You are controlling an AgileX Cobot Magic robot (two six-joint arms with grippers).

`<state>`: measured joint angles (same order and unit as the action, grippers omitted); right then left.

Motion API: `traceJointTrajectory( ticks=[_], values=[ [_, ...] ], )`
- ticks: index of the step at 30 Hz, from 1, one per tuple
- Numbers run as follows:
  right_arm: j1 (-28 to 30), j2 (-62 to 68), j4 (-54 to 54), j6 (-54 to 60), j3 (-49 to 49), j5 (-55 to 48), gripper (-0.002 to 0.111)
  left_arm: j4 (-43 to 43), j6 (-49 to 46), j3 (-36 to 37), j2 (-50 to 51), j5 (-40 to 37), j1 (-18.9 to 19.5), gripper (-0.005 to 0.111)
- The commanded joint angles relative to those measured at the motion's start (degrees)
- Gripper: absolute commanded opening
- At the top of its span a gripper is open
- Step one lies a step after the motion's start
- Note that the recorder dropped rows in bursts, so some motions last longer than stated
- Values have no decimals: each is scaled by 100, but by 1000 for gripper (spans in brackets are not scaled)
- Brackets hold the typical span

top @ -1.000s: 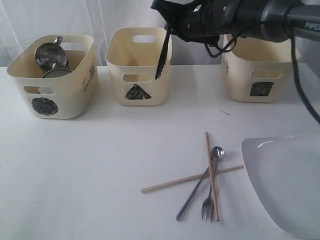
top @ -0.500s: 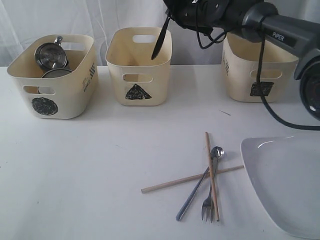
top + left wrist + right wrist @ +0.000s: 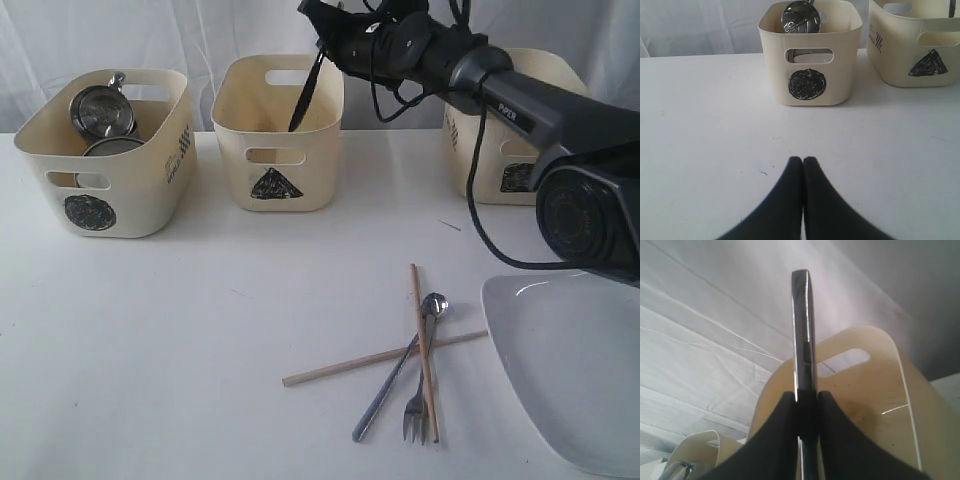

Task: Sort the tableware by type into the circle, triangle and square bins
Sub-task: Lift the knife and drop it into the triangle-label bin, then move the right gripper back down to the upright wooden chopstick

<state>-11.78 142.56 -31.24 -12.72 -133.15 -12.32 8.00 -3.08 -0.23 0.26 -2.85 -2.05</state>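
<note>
My right gripper (image 3: pixel 322 42) (image 3: pixel 805 396) hangs above the triangle tub (image 3: pixel 278 150) (image 3: pixel 875 390), shut on a steel cutlery piece (image 3: pixel 303 95) (image 3: pixel 802 330) whose lower end dips inside the tub. The circle tub (image 3: pixel 110 190) (image 3: pixel 810 85) holds a steel mug (image 3: pixel 100 110) (image 3: pixel 800 19). The square tub (image 3: pixel 510 150) stands to the right, partly behind the arm. On the table lie two crossed chopsticks (image 3: pixel 385 357), a spoon (image 3: pixel 400 375) and a fork (image 3: pixel 415 415). My left gripper (image 3: pixel 803 160) is shut and empty, over the table before the circle tub.
A big white plate (image 3: pixel 570 360) lies at the front right corner of the table. The right arm and its cables (image 3: pixel 520 90) stretch across the square tub. A white curtain hangs behind the tubs.
The right gripper has shifted left over the triangle tub, and the cutlery piece it holds has swung from the tub's right wall to inside the tub.
</note>
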Motion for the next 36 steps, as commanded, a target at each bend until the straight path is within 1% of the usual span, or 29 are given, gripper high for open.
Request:
traceJointTrajectory(
  ticks=[1, 3, 6, 9, 12, 15, 17, 18, 19, 22, 25, 28, 30, 36],
  values=[
    [-50, 11, -7, 261, -100, 20, 19, 55, 29, 23, -26, -13, 19, 0],
    [-77, 11, -7, 363, -100, -72, 23, 55, 29, 23, -26, -13, 19, 0],
    [-80, 11, -8, 532, -100, -349, 23, 55, 29, 23, -26, -13, 19, 0],
    [-80, -123, 4, 1063, -77, -818, 23, 55, 29, 23, -26, -13, 19, 0],
    [-58, -398, 150, 1148, 156, -1169, 23, 55, 29, 23, -26, -13, 19, 0],
    [-48, -1069, 1054, 1220, 911, -1871, 23, 55, 29, 23, -26, -13, 19, 0],
    [-48, -1637, 1480, 1845, 1709, -2281, 23, 55, 29, 23, -26, -13, 19, 0],
    [-48, -1942, 1673, 1906, 2158, -2389, 23, 55, 29, 23, -26, -13, 19, 0],
    [-48, -2169, 1798, 1906, 2496, -2399, 23, 55, 29, 23, -26, -13, 19, 0],
    [-87, -3247, 2127, 1865, 4124, -2372, 23, 55, 29, 23, -26, -13, 19, 0],
    [-183, -3836, 2272, 1716, 5142, -2334, 23, 55, 29, 23, -26, -13, 19, 0],
    [-346, -4204, 2731, 1554, 5895, -2281, 23, 55, 29, 23, -26, -13, 19, 0],
    [-484, -4323, 3181, 1202, 6217, -2460, 23, 55, 29, 23, -26, -13, 19, 0],
    [-807, -4266, 4107, 579, 6456, -2794, 25, 55, 29, 23, -26, -13, 19, 0]
  ],
)
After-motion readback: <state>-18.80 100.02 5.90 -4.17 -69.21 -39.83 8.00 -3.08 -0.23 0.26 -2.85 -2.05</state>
